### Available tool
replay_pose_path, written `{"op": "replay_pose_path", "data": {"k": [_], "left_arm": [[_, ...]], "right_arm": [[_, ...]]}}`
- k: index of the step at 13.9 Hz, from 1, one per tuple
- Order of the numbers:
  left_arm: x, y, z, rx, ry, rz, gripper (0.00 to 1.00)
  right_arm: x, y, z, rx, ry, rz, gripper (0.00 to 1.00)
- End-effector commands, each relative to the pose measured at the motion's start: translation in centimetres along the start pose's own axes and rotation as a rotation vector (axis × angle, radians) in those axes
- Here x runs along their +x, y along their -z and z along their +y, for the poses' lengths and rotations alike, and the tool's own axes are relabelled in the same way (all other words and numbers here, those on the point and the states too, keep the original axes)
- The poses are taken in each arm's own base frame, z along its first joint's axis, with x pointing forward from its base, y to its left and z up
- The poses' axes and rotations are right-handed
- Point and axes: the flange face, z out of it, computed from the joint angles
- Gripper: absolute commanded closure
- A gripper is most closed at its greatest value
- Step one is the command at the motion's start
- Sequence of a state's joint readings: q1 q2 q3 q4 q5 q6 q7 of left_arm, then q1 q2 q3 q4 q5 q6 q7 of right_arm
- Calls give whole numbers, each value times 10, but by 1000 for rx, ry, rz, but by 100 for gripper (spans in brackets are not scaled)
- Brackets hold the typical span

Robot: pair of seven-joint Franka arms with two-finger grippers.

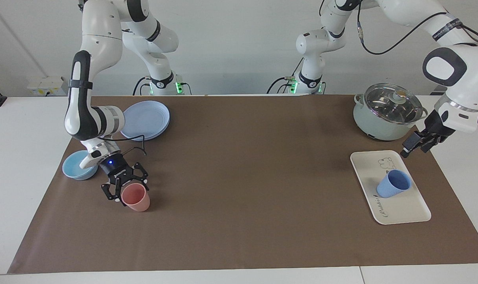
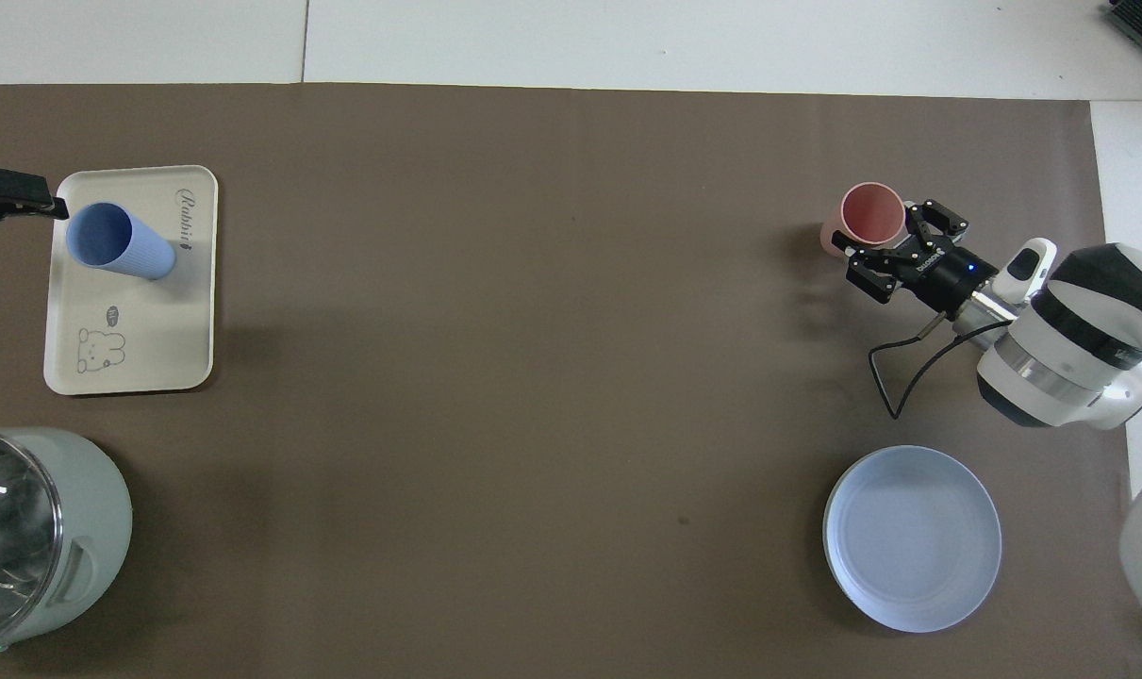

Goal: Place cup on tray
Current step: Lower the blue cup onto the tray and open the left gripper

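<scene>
Standing upright, tapered ribbed cup (image 1: 394, 184) rests on flat tray (image 1: 404, 209).

The middle of the brown mat (image 1: 239, 177) is bare from its robot-side edge to its outer edge, so a gripper could pass there unhindered. At the left arm's end, a lidded pot (image 1: 387, 112) fills the robot-side corner and the tray (image 1: 404, 211) with the cup (image 1: 393, 184) lies just beside it. At the right arm's end, a plate (image 1: 146, 119), a bowl (image 1: 77, 165) and a pink tumbler (image 1: 135, 197) crowd the edge.
</scene>
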State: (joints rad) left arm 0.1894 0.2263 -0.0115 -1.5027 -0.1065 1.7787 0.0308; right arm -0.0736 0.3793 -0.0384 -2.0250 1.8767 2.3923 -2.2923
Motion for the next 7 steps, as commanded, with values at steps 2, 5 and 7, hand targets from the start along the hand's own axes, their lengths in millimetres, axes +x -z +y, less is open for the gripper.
{"op": "replay_pose_path", "data": {"k": [2,5,7], "left_arm": [[-12,22,49,130,-136,-106,0],[-26,22,79,185,-195,-159,0],[-39,48,98,225,-232,-119,0]], "right_arm": [[5,12,-3,-18,13,26,0],[28,24,-4,-69,29,12,0],[49,27,-14,-105,1,-7,0]]}}
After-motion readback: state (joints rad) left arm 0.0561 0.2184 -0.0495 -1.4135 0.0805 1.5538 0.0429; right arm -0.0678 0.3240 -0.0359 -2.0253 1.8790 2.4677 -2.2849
